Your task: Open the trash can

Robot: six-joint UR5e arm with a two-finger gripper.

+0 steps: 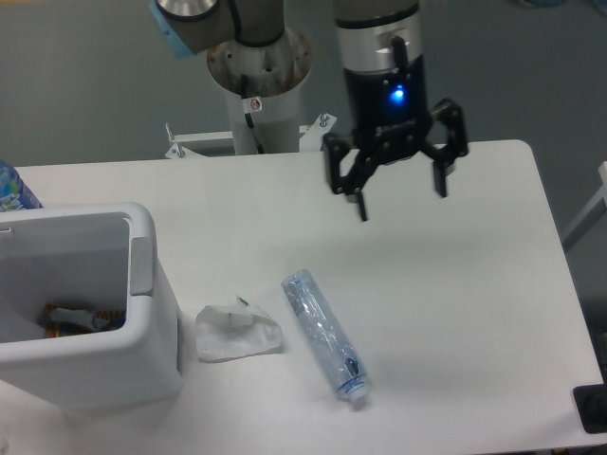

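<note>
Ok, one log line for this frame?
bin: open, trash inside | claw: open, empty, above table right of bin | tissue, bottle: on table
</note>
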